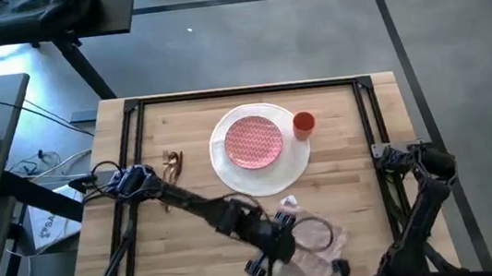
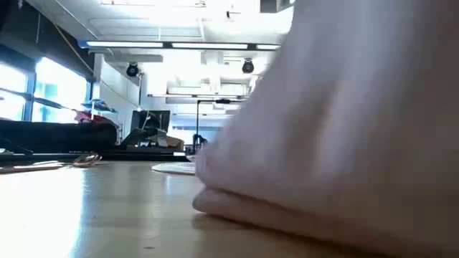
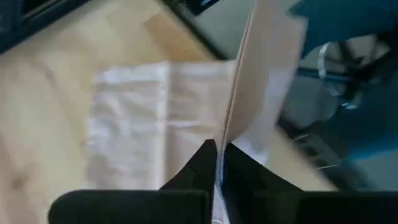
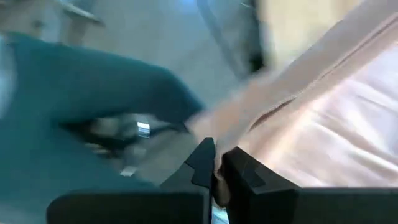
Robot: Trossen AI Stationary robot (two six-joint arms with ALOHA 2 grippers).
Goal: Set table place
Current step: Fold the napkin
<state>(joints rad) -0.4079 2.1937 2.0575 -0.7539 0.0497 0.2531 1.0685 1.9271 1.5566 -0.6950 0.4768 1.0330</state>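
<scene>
The pale pink napkin (image 1: 310,247) lies at the near edge of the table (image 1: 193,246), in front of the white plate (image 1: 263,166) carrying the red-patterned plate (image 1: 254,142); the orange cup (image 1: 304,125) stands just beside them; the cutlery (image 1: 173,165) lies to the left. The left gripper (image 3: 217,163) is clamped on a raised napkin fold; the right gripper (image 4: 215,167) pinches another edge. Risk: unequal pull from the two grips could bunch the cloth or drag it over the table edge.
</scene>
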